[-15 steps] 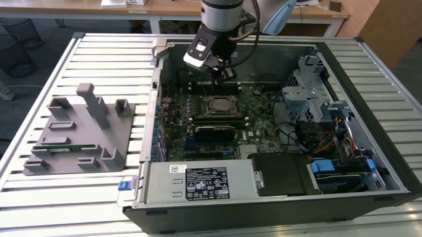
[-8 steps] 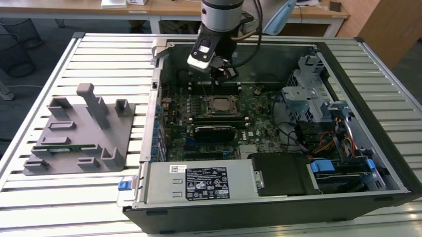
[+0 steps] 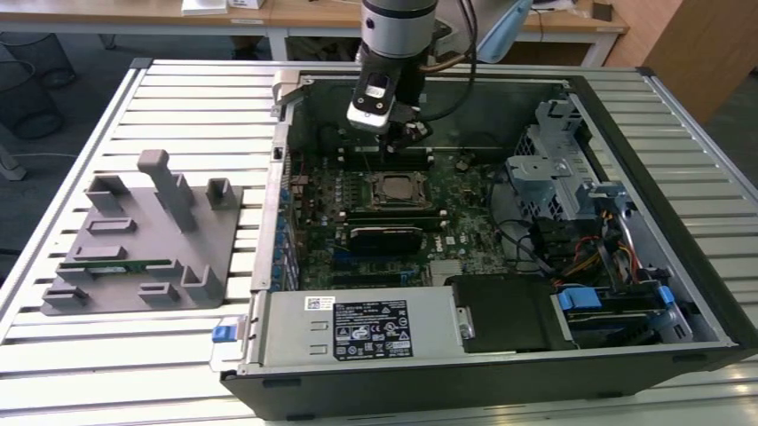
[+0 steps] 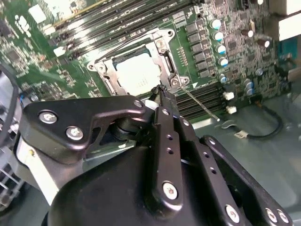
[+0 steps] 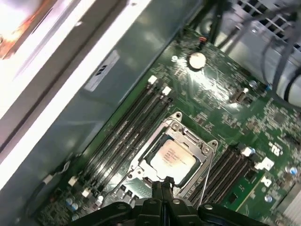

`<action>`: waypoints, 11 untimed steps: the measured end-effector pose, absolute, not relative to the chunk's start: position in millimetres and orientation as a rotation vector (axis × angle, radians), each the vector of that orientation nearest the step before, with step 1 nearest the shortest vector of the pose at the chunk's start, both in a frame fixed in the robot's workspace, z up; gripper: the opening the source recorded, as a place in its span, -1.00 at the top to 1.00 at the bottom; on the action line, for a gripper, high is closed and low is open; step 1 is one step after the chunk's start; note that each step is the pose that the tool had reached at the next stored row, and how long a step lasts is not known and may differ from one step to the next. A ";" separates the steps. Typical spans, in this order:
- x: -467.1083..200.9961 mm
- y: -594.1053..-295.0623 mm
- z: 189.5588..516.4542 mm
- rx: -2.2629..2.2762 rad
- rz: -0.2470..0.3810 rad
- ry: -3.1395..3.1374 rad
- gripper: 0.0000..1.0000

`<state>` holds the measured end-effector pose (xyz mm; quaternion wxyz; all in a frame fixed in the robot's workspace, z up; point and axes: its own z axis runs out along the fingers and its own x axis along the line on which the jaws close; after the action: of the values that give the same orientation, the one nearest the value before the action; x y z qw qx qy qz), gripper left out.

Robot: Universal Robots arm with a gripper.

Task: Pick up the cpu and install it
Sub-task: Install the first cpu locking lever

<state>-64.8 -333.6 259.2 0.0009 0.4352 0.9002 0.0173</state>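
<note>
Lying flat in the socket frame [image 5: 188,136], in the middle of the motherboard [image 5: 221,94]: the cpu [image 5: 170,157]. Small and square, with a silver top plate that reflects light in both wrist views, and a thin tan rim just visible inside the metal frame. Seems level, with no corner lifted, though the underside and the contacts are hidden. Long memory slots [image 5: 136,117] on either side of the frame.

Just above the socket's edge, the gripper [image 5: 162,183], with the fingers [image 5: 156,190] pressed together and pinching nothing that can be seen. In the second wrist view, tips close to the frame's corner and to the thin wire lever [image 4: 200,103] – touching or not, impossible to say.

Judged from this, chip already placed and the work now at the socket itself. To do it well: keep the motion straight and slow, press no harder than needed, stay off the silver plate, and avoid sideways pushes that could shift the chip or bend the lever.

Further out, the open computer case [image 3: 663,115] on the slatted desk [image 3: 71,355] – and beside it, a grey tray [image 3: 130,284].
</note>
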 end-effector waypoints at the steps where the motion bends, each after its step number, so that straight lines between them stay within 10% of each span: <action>1: -64.9 -333.6 259.1 1.341 0.054 2.839 0.79; 11: -64.9 -333.6 258.6 1.127 0.054 2.933 0.79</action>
<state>-64.9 -333.6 258.6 -0.0006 0.3585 0.9334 0.0173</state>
